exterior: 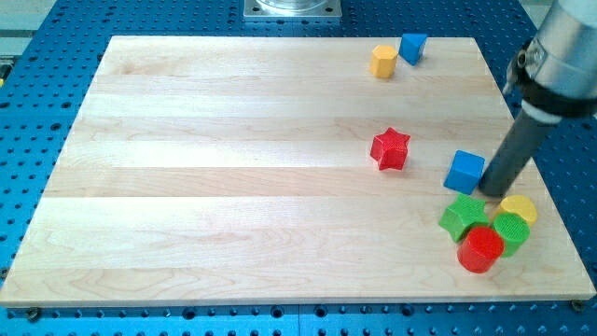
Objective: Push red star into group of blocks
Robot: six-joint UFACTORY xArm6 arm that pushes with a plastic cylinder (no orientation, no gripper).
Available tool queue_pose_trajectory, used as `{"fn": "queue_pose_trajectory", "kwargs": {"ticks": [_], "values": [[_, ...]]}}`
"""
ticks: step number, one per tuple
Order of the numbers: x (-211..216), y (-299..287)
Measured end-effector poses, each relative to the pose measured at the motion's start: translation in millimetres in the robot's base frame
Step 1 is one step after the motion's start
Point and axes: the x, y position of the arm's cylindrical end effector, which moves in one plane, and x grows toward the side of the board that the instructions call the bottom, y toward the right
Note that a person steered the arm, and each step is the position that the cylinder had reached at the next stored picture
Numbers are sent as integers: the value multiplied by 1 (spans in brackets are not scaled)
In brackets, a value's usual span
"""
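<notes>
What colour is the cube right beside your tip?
Blue: the blue cube sits just to the view's left of my tip, seen in the camera view.

The desk (233, 187) is evenly and brightly lit from above; only short, soft shadows are cast. Focus is sharp throughout, and no glare is seen.

My body shows only as a pale grey, rounded housing with a soft sheen, banded at its lower edge by a black collar, up beyond the wooden board's (233, 187) right edge. Out of that collar comes a straight dark rod, matte charcoal and round in section, plain along its whole length with no markings, screws or cables that I can make out. It ends in my tip (492, 191), blunt and the same dark colour, over the board's right side.
</notes>
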Motion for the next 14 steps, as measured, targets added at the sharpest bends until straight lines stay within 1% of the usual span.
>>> {"fn": "queue_pose_trajectory", "kwargs": {"ticks": [1, 2, 3, 4, 5, 6, 7, 8, 9, 10, 11, 12, 13, 14], "values": [[-50, 11], [-63, -25], [-6, -47], [5, -63], [20, -176], [-33, -143], [-42, -112], [-98, -118], [-89, -81], [-37, -81], [-13, -85], [-13, -88], [-3, -88], [-8, -87]]}}
